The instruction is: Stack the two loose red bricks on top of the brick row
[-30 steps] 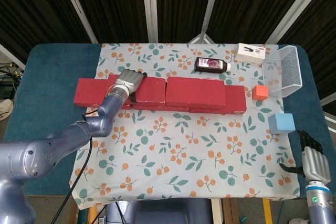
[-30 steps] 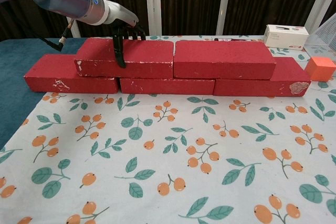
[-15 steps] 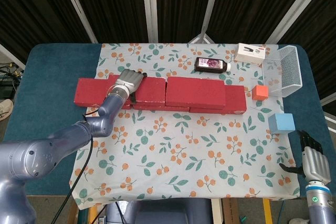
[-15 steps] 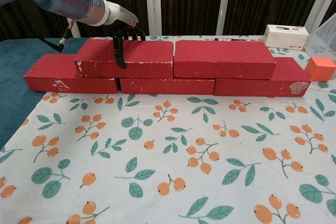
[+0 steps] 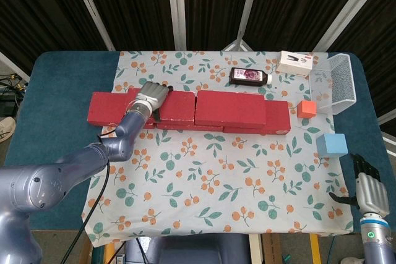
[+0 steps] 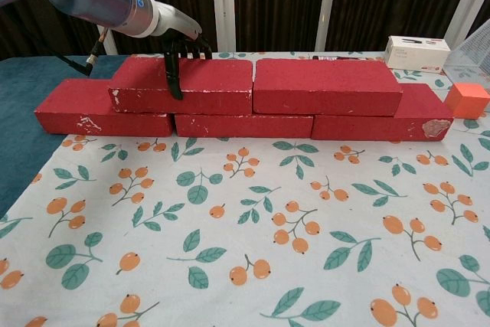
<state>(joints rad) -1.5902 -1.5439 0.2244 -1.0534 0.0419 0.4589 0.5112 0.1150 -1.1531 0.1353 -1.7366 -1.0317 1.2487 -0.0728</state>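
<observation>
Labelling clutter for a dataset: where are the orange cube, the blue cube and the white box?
orange cube (image 5: 305,109), head view, top face.
blue cube (image 5: 331,144), head view, top face.
white box (image 6: 416,53), chest view, front side.

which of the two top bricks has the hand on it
The left-hand top brick: the left hand grips it, fingers draped over its front face. The right top brick beside it is untouched.

Red bricks (image 6: 321,97) on a white cloth (image 6: 253,227) patterned with orange berries and green leaves; teal surface (image 5: 55,91).
</observation>
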